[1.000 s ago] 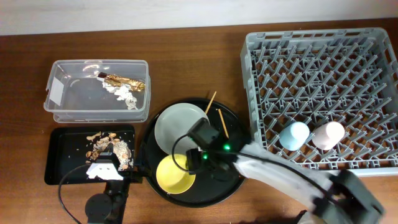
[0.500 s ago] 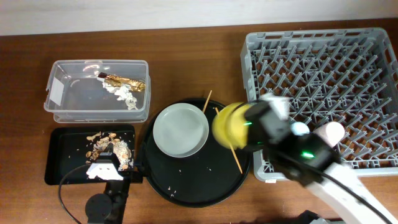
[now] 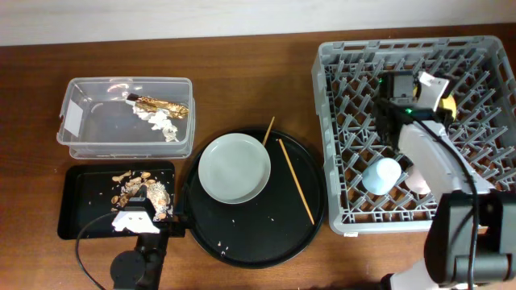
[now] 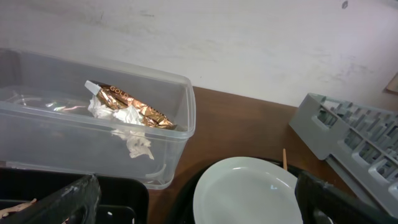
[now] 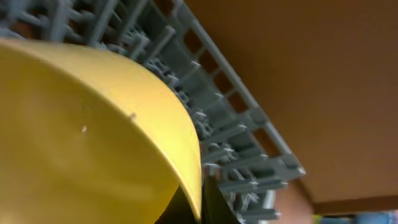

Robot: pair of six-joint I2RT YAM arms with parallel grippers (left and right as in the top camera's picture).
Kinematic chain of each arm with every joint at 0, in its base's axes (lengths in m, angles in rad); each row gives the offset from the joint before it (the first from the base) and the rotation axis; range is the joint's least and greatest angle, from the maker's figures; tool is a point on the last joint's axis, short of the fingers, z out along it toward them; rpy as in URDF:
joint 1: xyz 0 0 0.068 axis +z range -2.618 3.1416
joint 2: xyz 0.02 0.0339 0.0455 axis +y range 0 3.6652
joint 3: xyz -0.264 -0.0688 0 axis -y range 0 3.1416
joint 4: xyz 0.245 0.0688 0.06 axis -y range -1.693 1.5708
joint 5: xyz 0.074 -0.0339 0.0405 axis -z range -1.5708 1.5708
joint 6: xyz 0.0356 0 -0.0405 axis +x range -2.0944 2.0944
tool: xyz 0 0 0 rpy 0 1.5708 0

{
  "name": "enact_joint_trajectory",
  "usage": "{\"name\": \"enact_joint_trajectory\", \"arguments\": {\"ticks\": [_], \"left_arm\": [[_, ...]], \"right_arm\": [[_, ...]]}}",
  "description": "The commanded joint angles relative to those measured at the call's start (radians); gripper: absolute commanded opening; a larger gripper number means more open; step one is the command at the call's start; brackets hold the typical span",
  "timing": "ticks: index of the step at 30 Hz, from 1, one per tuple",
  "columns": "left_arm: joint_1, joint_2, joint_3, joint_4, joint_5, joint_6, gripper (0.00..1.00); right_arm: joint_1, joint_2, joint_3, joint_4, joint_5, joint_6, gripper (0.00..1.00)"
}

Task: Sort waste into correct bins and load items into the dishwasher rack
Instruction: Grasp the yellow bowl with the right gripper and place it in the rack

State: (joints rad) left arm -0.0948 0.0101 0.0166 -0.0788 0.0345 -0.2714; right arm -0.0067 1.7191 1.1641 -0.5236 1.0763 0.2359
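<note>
The small yellow bowl is above the far part of the dishwasher rack, toward its right side, with its rim pinched between the fingers of the right gripper. The wrist view shows the rack's pegs and far wall close behind the bowl, but not whether the bowl touches them. In the rack's near part the blue cup stands among the pegs, and the pink cup is just beside it, partly under the right arm. Left of the rack lies the round black tray. It carries the grey plate and the chopsticks, one stick between plate and rack, the other at the plate's far edge. Further left of the rack, the clear tub holds the gold foil wrapper and white tissue. The black rectangular tray, nearer than the tub, holds the food scraps. The left gripper hangs at that tray's near edge with its fingers spread wide and nothing between them.
</note>
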Motion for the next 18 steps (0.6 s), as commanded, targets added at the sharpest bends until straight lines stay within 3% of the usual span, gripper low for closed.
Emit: {"name": "enact_joint_trajectory", "arguments": {"ticks": [1,2,4,5,6,12,15,18], "left_arm": [[0.004,-0.005,-0.008,0.000,0.003,0.015,0.99],[0.004,-0.005,-0.008,0.000,0.003,0.015,0.99],[0.004,-0.005,-0.008,0.000,0.003,0.016,0.99],[0.004,-0.005,-0.008,0.000,0.003,0.016,0.99],[0.004,-0.005,-0.008,0.000,0.003,0.015,0.99],[0.004,-0.005,-0.008,0.000,0.003,0.016,0.99],[0.004,-0.005,-0.008,0.000,0.003,0.015,0.99],[0.004,-0.005,-0.008,0.000,0.003,0.015,0.99]], "right_arm": [[0.108,0.034,0.003,-0.095,-0.116,-0.014,0.04],[0.153,0.032,0.003,-0.139,-0.115,0.011,0.04],[0.209,0.030,0.010,-0.227,-0.116,0.081,0.15],[0.237,0.026,0.028,-0.307,-0.138,0.156,0.52],[0.256,0.018,0.077,-0.412,-0.193,0.227,0.57],[0.317,-0.026,0.383,-0.736,-0.611,0.244,0.70],[0.402,-0.023,0.397,-0.735,-0.958,0.123,0.72],[0.528,-0.014,0.303,-0.621,-1.253,0.143,0.73]]}}
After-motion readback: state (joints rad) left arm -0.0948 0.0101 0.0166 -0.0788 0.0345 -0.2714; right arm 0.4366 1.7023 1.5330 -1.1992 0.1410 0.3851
